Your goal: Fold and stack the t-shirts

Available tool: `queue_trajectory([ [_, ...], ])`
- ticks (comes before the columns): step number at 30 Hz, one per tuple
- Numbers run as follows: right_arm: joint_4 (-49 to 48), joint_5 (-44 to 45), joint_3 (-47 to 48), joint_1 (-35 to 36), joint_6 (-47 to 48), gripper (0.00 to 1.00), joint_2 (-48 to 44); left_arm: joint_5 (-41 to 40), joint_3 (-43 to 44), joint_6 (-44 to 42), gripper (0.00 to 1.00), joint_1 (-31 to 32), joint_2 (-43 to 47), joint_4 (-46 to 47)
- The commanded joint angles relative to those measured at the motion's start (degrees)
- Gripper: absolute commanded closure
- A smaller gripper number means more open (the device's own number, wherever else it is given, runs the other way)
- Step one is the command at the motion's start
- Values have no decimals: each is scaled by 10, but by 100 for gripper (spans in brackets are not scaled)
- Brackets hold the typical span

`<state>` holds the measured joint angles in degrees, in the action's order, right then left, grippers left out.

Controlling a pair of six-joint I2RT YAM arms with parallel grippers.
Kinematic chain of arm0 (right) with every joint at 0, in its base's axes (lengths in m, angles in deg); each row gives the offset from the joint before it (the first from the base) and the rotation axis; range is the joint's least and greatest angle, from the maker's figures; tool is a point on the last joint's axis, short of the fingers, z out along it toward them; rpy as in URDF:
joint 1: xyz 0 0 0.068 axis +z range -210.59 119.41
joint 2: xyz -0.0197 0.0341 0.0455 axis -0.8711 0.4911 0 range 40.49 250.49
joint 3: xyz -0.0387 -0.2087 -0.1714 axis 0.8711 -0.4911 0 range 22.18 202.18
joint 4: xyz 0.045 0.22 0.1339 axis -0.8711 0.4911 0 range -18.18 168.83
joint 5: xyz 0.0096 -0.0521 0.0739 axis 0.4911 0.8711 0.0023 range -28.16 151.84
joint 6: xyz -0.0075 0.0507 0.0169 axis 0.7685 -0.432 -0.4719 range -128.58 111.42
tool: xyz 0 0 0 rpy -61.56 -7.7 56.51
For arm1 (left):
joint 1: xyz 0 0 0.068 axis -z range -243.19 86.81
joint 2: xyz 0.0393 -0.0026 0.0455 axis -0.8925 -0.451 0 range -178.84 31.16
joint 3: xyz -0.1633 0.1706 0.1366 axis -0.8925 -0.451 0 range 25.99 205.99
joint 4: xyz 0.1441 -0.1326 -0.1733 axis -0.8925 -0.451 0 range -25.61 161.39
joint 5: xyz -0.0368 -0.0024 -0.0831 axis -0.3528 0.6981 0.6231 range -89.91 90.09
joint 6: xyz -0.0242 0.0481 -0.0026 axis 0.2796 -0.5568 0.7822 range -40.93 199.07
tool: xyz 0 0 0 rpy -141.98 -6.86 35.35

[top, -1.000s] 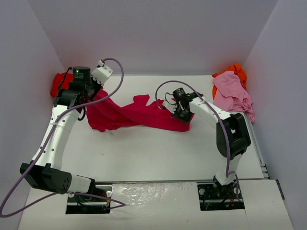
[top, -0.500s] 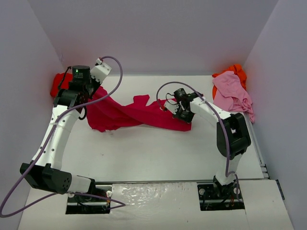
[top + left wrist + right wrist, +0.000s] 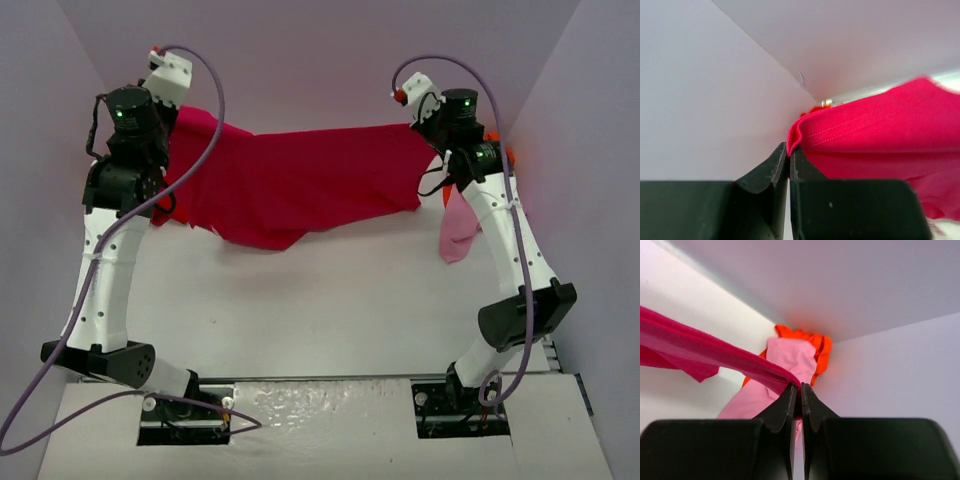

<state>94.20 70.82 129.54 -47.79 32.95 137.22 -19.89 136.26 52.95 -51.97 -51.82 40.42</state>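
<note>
A crimson-magenta t-shirt (image 3: pixel 300 180) hangs spread in the air across the back of the table, stretched between my two raised arms. My left gripper (image 3: pixel 789 152) is shut on its folded left edge (image 3: pixel 875 130). My right gripper (image 3: pixel 800 392) is shut on its right edge (image 3: pixel 705 350), which pulls away to the left as a taut band. Below the right gripper a pale pink t-shirt (image 3: pixel 790 357) lies on an orange t-shirt (image 3: pixel 817 345) in the back right corner. A scrap of bright red t-shirt (image 3: pixel 815 108) shows in the back left corner.
Pale walls close in the white table (image 3: pixel 330 300) on the left, back and right. In the top view the pink t-shirt (image 3: pixel 458 235) shows beside the right arm. Both arm bases sit at the near edge.
Both arms have risen and moved apart toward the back corners. The crimson-magenta t-shirt, which lay twisted on the table, now hangs spread and lifted between them.
</note>
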Motion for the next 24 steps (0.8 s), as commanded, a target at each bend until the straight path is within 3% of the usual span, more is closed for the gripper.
queue_trajectory([
  [1, -81, 1, -1, 7, -17, 100, -104, 3, 82, 33, 100, -3, 37, 18],
  [6, -71, -37, -15, 6, -54, 100, -178, 53, 127, 66, 100, -5, 67, -43],
  [14, -17, -116, -32, -19, -67, 100, -260, 221, 263, 72, 100, -6, 107, -172],
  [24, 53, -194, 56, -46, -90, 100, -281, 259, 400, 64, 100, -7, 111, -239],
])
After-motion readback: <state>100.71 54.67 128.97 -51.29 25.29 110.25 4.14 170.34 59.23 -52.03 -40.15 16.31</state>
